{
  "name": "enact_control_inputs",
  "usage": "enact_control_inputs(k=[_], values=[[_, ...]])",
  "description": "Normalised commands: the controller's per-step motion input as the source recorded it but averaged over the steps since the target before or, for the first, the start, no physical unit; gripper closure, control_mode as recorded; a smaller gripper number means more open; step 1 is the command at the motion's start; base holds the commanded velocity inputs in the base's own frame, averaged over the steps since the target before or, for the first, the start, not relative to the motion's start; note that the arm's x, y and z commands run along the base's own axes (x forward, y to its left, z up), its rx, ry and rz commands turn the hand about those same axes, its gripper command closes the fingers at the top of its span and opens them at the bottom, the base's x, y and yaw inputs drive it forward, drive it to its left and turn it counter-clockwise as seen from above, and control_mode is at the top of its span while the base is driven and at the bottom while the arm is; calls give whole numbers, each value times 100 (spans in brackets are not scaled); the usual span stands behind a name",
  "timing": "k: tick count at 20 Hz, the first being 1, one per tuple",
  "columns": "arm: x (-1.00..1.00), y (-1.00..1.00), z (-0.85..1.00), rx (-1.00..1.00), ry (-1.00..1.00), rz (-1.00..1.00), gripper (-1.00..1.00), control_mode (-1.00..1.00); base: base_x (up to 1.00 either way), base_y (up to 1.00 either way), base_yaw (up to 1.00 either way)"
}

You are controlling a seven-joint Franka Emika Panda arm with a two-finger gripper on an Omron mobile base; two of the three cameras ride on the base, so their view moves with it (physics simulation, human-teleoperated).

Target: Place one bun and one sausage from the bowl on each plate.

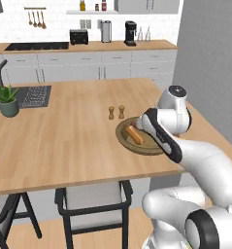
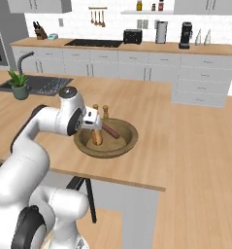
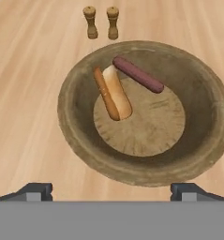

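The tool hung wide open above the bowl, holding nothing, its two tips spread toward the near rim in the hand view. The bowl sat on the wooden surface near its front edge, with two small shakers just beyond it.

Inside lay a bun and a sausage, close together but apparently not touching (no plates could be made out in any view, so the drop-off spot was unknown).

The main risk, as I judged it, was a badly aligned grasp: closing across the bun's length rather than its width could push it aside or roll it against the bowl's sloped wall. Coming down near the gap between the two pieces might also nudge the sausage.

In the hand view the bun's long axis ran from upper left to lower right, fairly steep. The sausage ran the same general way but flatter, its far end toward the shakers.
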Motion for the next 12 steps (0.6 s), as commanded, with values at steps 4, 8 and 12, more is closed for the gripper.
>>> enact_control_inputs(k=[4,8,12], values=[[100,28,-82,0,27,8,-100,-100,0,0,0],[55,-5,-32,-1,11,1,-100,-100,0,0,0],[44,-26,-24,-1,8,0,-100,-100,0,0,0]])
